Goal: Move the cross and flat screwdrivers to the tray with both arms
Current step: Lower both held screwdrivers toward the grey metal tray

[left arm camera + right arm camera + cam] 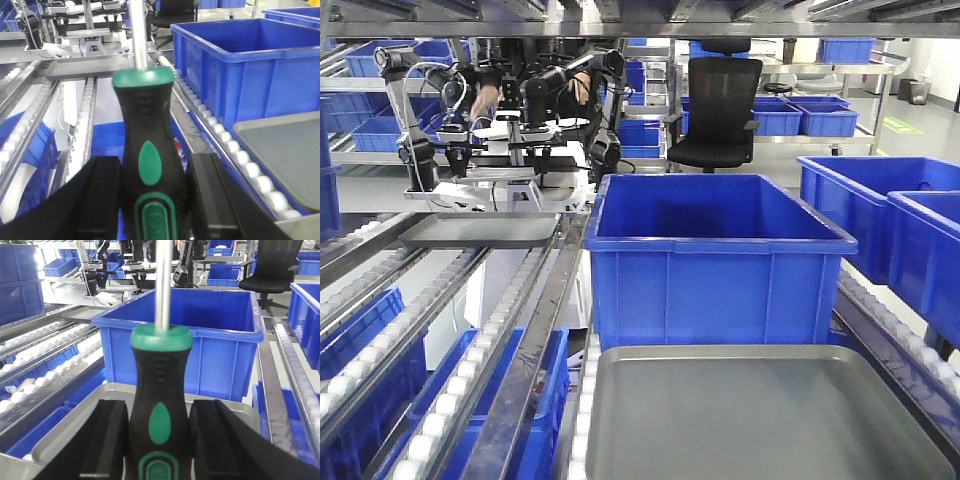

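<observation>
Warehouse aisles of blue bins and a black office chair [722, 110] frame the tabletop of white-roller lanes [440, 400], where your flat grey metal tray [760, 420] waits. No screwdriver lies on it in the front view.

Your left tool [155, 195] is closed on a black-and-green-handled screwdriver with a steel shaft [147, 130]. Its two black fingers [102, 195] press the handle's sides and the shaft points up and away. That screwdriver hangs over the lanes to the left of the tray, whose corner shows at the right of the left wrist view.

Your right tool [159, 440] clamps a second black-and-green screwdriver [160, 365] the same way. It sits above the near part of the tray, with a deep blue plastic bin [220, 340] standing just beyond.

Neither tip is in view, so you cannot tell which is the cross and which the flat.

By this showing, both pickups look done and both placements are left. The right arm seems nearer its set-down. The left must carry its screwdriver across to the tray, and then each tool must release.
</observation>
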`<state>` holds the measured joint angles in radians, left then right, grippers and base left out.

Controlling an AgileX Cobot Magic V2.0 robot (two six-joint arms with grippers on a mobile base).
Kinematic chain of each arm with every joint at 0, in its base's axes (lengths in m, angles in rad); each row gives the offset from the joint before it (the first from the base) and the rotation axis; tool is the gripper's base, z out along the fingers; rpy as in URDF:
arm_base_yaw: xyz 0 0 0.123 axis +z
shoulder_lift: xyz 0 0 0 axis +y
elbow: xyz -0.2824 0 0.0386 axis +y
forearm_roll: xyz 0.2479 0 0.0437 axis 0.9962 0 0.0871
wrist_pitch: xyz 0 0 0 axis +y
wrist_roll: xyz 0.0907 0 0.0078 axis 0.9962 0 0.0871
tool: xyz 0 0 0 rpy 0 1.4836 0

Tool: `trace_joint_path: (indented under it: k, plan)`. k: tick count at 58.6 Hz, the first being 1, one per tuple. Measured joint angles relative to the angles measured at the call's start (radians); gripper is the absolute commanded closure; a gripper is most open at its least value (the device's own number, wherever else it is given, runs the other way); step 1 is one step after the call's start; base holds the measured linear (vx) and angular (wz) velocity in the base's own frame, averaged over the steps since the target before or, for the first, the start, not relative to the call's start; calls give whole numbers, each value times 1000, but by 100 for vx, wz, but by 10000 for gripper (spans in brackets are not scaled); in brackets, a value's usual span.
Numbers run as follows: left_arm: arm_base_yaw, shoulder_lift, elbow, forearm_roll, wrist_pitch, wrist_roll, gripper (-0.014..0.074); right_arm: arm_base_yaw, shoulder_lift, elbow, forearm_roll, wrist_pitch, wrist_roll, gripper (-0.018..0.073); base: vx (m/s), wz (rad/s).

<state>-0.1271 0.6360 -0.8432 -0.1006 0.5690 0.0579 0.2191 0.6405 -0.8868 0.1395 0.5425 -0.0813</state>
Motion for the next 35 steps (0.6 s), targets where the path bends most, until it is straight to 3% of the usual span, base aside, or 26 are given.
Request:
trace_joint_path:
  k: [35]
  plan:
    - [0,0,0,0,0,0,595,0,0,0,0,1,0,567,1,1]
